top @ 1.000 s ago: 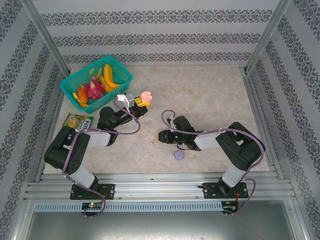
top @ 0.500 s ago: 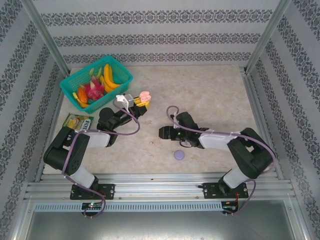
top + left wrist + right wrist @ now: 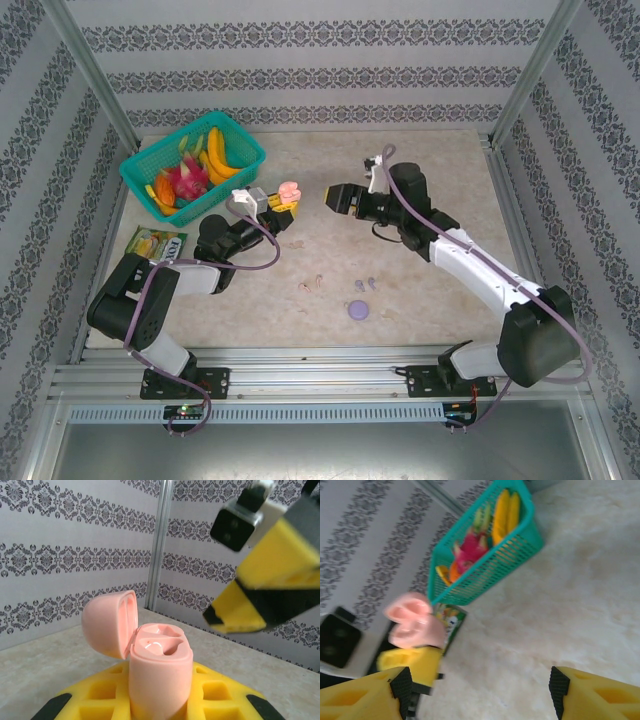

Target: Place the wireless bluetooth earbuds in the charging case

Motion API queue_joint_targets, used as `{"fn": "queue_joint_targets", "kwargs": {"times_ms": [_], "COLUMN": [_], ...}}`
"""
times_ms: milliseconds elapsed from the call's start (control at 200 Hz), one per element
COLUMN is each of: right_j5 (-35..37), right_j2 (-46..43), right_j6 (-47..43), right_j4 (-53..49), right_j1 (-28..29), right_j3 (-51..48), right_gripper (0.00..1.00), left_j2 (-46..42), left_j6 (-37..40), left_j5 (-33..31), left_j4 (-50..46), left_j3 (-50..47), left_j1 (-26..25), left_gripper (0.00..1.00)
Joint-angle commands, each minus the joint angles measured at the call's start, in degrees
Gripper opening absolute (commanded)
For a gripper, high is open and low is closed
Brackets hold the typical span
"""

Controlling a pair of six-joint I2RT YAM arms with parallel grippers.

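My left gripper (image 3: 284, 205) clamps the open pink case (image 3: 290, 190); my right gripper (image 3: 335, 197) gapes empty just beside it. A teal basket (image 3: 192, 163) crowds the table's (image 3: 440, 180) far-left corner, and lilac earbuds (image 3: 365, 285) lie loose mid-table.

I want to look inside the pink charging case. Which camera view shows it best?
The left wrist view: the pink charging case stands close, sharp and open there. In the top external view the case is tiny; in the right wrist view it is blurred.
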Motion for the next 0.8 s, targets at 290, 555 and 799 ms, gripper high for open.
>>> {"fn": "queue_joint_targets", "kwargs": {"times_ms": [290, 555, 799], "right_j5": [-7.95, -0.43, 8.83], "right_j2": [3.88, 6.27, 9.72], "right_j6": [-1.17, -1.43, -6.48], "right_j4": [-5.42, -11.49, -22.39], "right_j1": [0.46, 0.48, 6.49], "right_j3": [7.36, 2.94, 2.43], "right_gripper": [0.75, 0.74, 0.72], "left_j2": [-0.73, -0.18, 1.66], "left_j6": [-1.10, 2.45, 2.09], "left_j5": [1.64, -3.99, -3.91], "left_j4": [2.27, 3.44, 4.63], "left_j3": [1.28, 1.64, 4.32], "left_j1": [-0.75, -0.52, 1.98], "left_gripper": [0.00, 0.00, 0.00]}}
